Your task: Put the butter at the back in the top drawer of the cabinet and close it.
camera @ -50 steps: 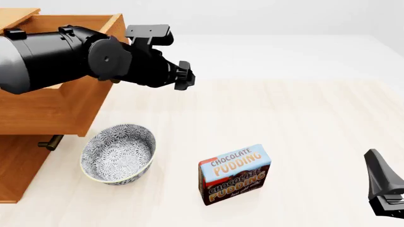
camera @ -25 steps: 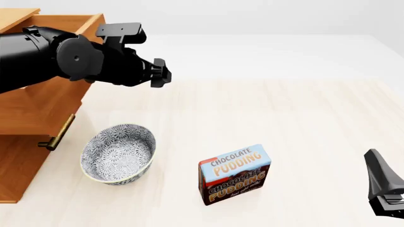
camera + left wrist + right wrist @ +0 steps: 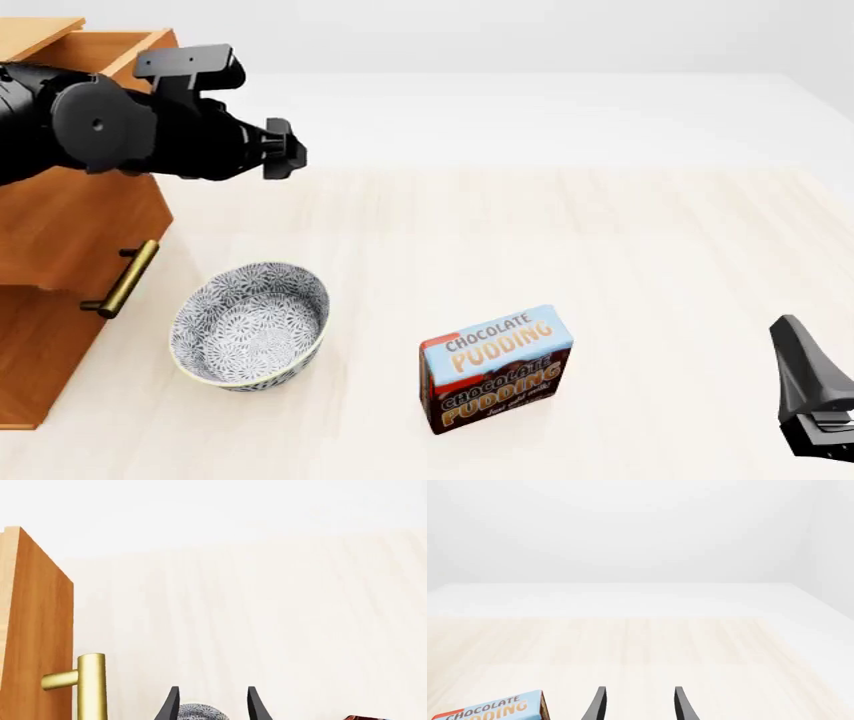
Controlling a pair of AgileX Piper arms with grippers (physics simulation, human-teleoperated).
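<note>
Front view: the cabinet [image 3: 54, 330] stands at the 9 o'clock edge of the worktop [image 3: 601, 260], its top drawer [image 3: 80, 225] projecting a short way beyond the front below it, brass handle [image 3: 123, 280] exposed. The left arm lies across the drawer's open top, and the left gripper [image 3: 212, 705] points out over the worktop toward 3 o'clock, clear of the wood. In the left wrist view its two fingers stand apart with nothing between them (only the tips show, so the full opening cannot be judged); the drawer front and handle sit just beside it, and the rim of the patterned bowl [image 3: 250, 324] appears past the fingertips. The butter is not visible in any view; the arm hides the drawer's interior, so whether it lies inside cannot be told. The bowl rests at 7 o'clock, near the cabinet. The chocolate pudding box [image 3: 497, 368] stands upright at 6 o'clock, well apart from the bowl. The right gripper [image 3: 639, 705] sits low at 4 o'clock, fingers parted and empty, the pudding box off to one side of it.
</note>
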